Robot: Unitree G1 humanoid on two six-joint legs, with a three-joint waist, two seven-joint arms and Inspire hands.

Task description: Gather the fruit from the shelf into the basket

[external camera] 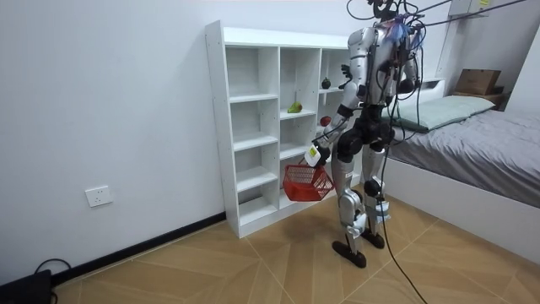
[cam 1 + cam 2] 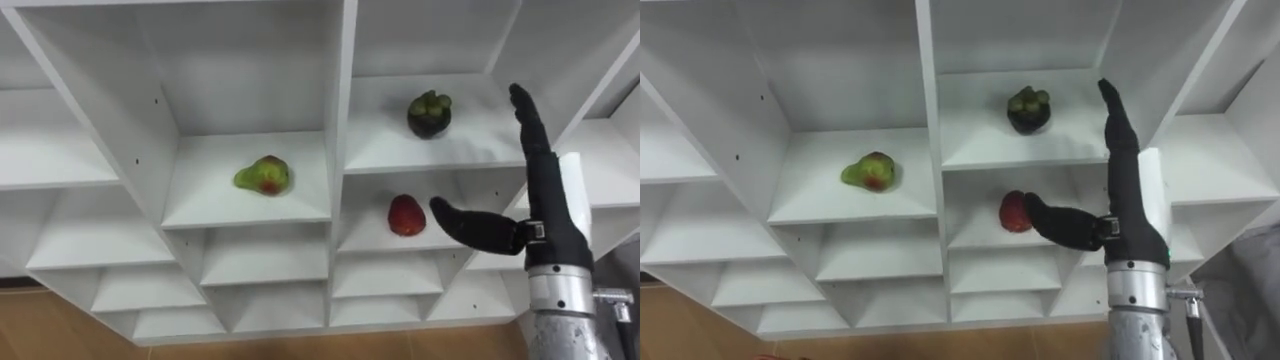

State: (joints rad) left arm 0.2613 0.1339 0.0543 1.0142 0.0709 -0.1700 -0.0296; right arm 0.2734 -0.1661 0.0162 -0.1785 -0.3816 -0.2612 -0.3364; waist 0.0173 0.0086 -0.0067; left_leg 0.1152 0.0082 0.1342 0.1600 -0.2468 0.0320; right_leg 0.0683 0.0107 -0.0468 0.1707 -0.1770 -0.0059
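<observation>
**Step in hand:** reaching for a fruit; nothing is grasped yet. The robot stands close before the white closet (image 2: 340, 150), facing its shelves.

**Fruits:** three remain on the shelves, in separate compartments.
- A red fruit (image 2: 406, 215) lies in the compartment directly ahead.
- A dark mangosteen (image 2: 429, 113) sits in the compartment above it, at 12 o'clock from the red fruit.
- A green-and-red pear (image 2: 263, 176) rests in the next column, at about 10 o'clock from the red fruit.

**Right hand:** the right hand (image 2: 545, 215) is raised at 3 o'clock of the red fruit. Its fingers (image 2: 535, 140) are straight and point up past the shelf edge towards the mangosteen's level. The thumb (image 2: 470, 225) is spread wide towards the red fruit. The hand is empty. The thumb tip does not touch the fruit, as the left eye view shows a gap between them.

**Left hand:** in the room view the left hand (image 1: 314, 155) hangs low at the robot's side, closed on the handle of a red basket (image 1: 305, 181). No fruit can be made out in the basket.

**Assessment:** collection appears to be at an early stage, with the mangosteen as the likely target.

**Next move calls for:**
- advancing the palm up into the mangosteen's compartment;
- bringing the fingers down over the fruit;
- closing opposite the thumb without nudging the fruit deeper;
- carrying the fruit down to the basket.
</observation>
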